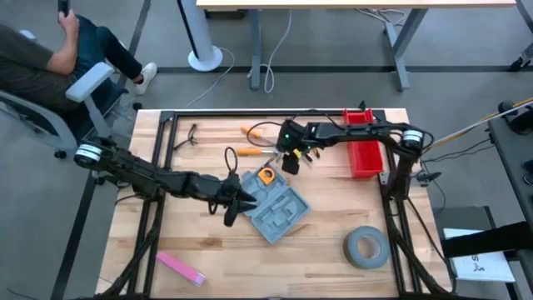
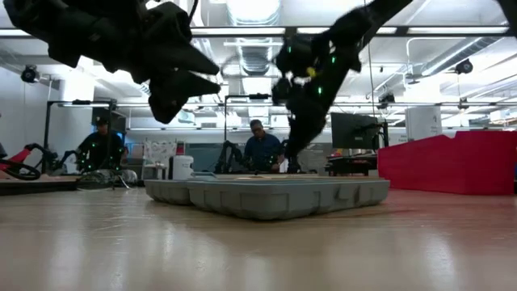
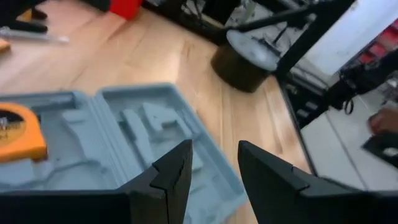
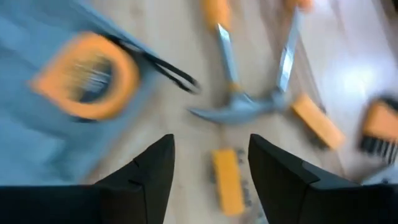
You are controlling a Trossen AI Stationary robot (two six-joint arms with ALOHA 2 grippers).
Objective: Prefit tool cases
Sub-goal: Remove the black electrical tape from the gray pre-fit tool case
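The blue-grey tool case (image 1: 279, 212) lies open and flat on the wooden table, its moulded recesses (image 3: 143, 124) facing up. An orange tape measure (image 1: 266, 176) sits in the case's far corner (image 4: 87, 74). My left gripper (image 3: 214, 149) hovers open over the case's left edge (image 1: 241, 202), clear of it in the low view (image 2: 190, 85). My right gripper (image 4: 211, 143) is open above the table just beyond the case's far side (image 1: 291, 161), over a hammer (image 4: 236, 106) and a small orange piece (image 4: 227, 180).
Loose orange-handled tools (image 1: 250, 142) and pliers (image 1: 187, 137) lie on the far part of the table. A red bin (image 1: 364, 146) stands at the far right, a grey tape roll (image 1: 366, 247) near right, a pink strip (image 1: 179, 268) near left. A seated person (image 1: 50, 50) is beyond the far left corner.
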